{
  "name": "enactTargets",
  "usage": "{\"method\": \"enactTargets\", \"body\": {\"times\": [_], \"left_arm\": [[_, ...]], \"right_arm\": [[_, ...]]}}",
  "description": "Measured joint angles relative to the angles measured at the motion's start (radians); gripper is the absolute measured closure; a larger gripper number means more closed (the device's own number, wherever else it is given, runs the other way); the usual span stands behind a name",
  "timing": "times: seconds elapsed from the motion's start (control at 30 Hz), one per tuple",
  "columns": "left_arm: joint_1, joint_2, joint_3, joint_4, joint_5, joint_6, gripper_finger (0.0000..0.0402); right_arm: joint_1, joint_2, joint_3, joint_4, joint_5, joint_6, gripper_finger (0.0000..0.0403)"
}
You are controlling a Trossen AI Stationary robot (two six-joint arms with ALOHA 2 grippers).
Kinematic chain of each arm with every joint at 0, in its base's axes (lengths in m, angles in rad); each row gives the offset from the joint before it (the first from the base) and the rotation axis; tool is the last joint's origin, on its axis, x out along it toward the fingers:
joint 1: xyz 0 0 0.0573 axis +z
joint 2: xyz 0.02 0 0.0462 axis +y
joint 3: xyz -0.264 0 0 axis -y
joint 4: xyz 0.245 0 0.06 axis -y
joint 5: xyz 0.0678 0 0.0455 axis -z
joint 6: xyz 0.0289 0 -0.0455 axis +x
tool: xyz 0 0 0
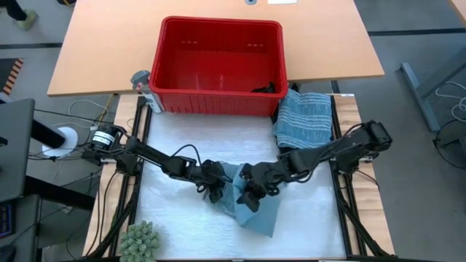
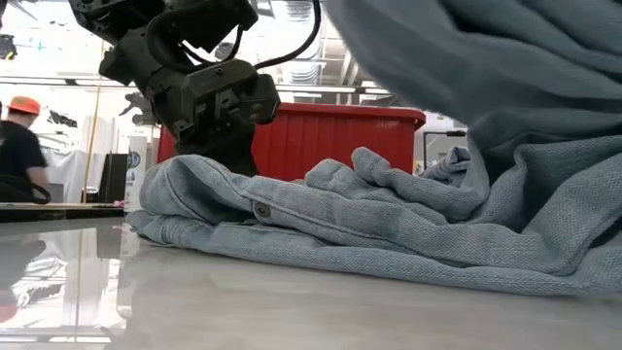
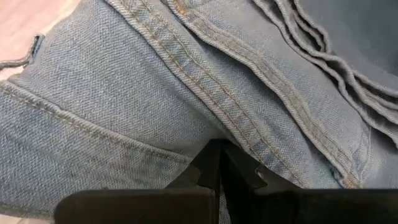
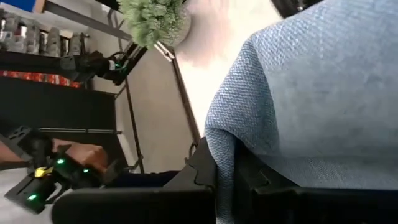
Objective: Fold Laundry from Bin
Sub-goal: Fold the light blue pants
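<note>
**Two grippers pinch a light blue garment**

Red bin sits at the table's far edge. Crumpled light blue denim garment, stitched seams showing, lies near the front. Left gripper and right gripper, both closed, clamp its cloth.

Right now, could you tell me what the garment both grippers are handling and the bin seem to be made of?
The garment looks like light blue denim: twill weave, doubled orange-tan stitching along its seams, matte. The bin seems moulded plastic: uniform red, smooth, ribbed outer wall, thick rim.
</note>
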Motion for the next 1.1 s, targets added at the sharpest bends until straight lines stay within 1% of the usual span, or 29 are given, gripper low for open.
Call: {"method": "enactTargets", "body": {"times": [0.23,0.47,0.57,0.67,0.77,0.87,1.1], "left_arm": [[0.002,-0.013,0.000,-0.005,0.015,-0.022,0.0402],[0.023,-0.133,0.045,0.004,0.019,-0.121,0.0402],[0.024,-0.203,0.082,-0.082,-0.012,-0.118,0.0401],[0.024,-0.267,0.113,-0.240,-0.052,-0.112,0.0401],[0.024,-0.319,0.128,-0.329,-0.097,-0.098,0.0401],[0.023,-0.340,0.131,-0.347,-0.126,-0.088,0.0401],[0.019,-0.337,0.130,-0.347,-0.131,-0.089,0.0402]], "right_arm": [[-0.010,0.015,0.001,0.003,-0.001,-0.031,0.0365],[-0.011,0.013,0.001,0.002,0.001,-0.059,0.0365],[-0.009,0.013,0.001,-0.005,0.025,-0.072,0.0365],[-0.015,0.013,0.001,-0.016,0.050,-0.081,0.0365],[-0.034,0.016,0.001,-0.022,0.065,-0.097,0.0365],[-0.057,0.033,0.002,-0.020,0.070,-0.108,0.0365],[-0.098,0.108,0.002,-0.012,0.056,-0.109,0.0365]]}}
